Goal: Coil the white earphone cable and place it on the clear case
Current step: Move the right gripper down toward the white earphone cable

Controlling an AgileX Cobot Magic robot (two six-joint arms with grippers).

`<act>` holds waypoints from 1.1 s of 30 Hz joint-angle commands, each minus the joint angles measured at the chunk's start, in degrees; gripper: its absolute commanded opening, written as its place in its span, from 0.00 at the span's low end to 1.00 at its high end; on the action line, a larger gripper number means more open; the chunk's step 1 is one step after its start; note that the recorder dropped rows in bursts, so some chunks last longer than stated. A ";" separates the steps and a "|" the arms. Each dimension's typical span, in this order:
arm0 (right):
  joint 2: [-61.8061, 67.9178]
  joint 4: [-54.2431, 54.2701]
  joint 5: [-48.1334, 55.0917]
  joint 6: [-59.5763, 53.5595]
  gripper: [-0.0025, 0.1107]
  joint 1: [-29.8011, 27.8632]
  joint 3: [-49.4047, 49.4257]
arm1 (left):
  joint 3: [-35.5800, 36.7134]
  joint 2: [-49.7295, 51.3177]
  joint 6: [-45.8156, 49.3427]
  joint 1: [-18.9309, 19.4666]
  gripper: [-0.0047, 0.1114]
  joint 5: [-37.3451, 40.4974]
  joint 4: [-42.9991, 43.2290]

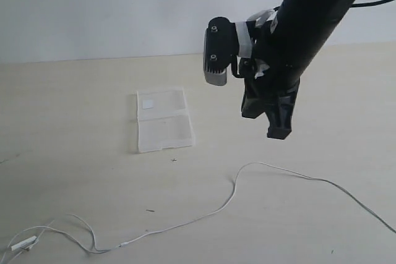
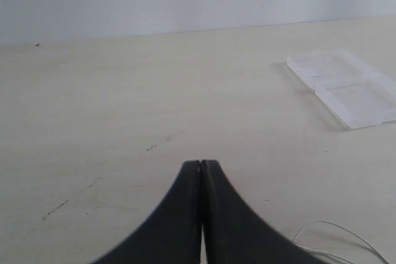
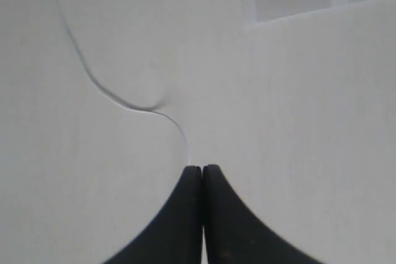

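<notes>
A white earphone cable (image 1: 234, 190) sprawls uncoiled across the near part of the table (image 1: 74, 122), running from the near left corner off to the right. Beyond it, well apart, a clear case (image 1: 167, 131) lies open and flat, with a white label (image 1: 147, 104) on its far half. The right claw (image 1: 278, 131) hangs above the table to the right of the case, jaws pressed together on nothing. The left claw (image 2: 202, 165), likewise closed and empty, faces the pale wall (image 1: 93, 10).
</notes>
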 commanded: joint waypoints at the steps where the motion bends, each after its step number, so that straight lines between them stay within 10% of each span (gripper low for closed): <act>1: 3.67 -6.02 -2.56 8.36 0.04 0.16 -0.48 | 0.17 -0.29 0.13 0.09 0.04 -0.66 -0.52; 13: 13.02 -12.29 -1.46 24.30 0.40 0.16 -0.48 | 0.17 -0.29 0.13 0.09 0.04 -0.66 -0.52; 33: 6.20 -7.83 4.67 26.35 0.42 -9.82 -0.48 | 0.17 -0.29 0.13 0.09 0.04 -0.66 -0.52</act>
